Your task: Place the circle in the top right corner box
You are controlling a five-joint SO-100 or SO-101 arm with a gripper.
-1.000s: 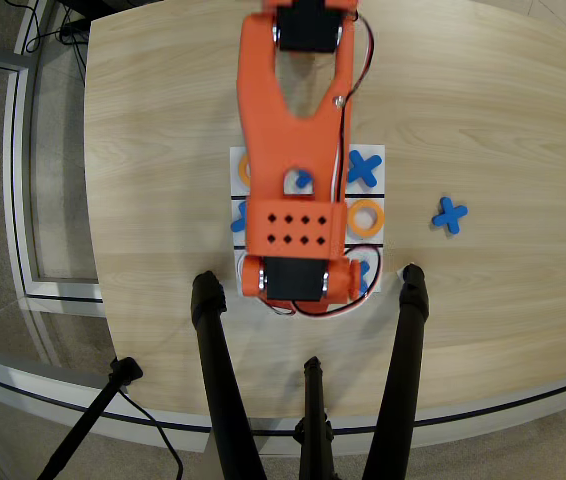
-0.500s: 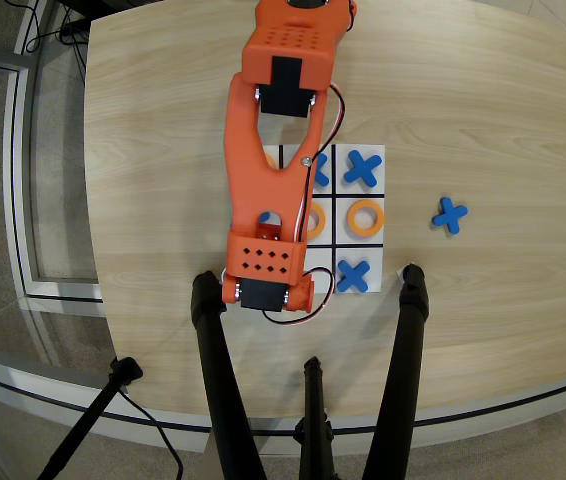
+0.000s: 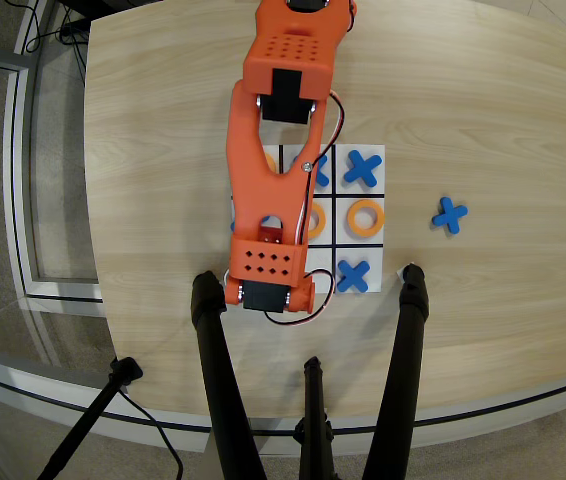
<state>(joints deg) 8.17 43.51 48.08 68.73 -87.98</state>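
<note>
In the overhead view, a blue X was seen in the near right cell of the board. An orange circle was lying in the middle right cell, another X in the far right corner box. The orange arm covered the left column; whether its gripper was clenched or released could not be told.

Bright, even indoor light falls from above across a pale wooden table in the overhead view. Shadows are soft and faint, pooling just under the orange arm. The picture is sharp in the middle. The black tripod legs near the lens look softer. The table edge bows slightly toward the corners. A mild sheen shows on the floor at left.
</note>
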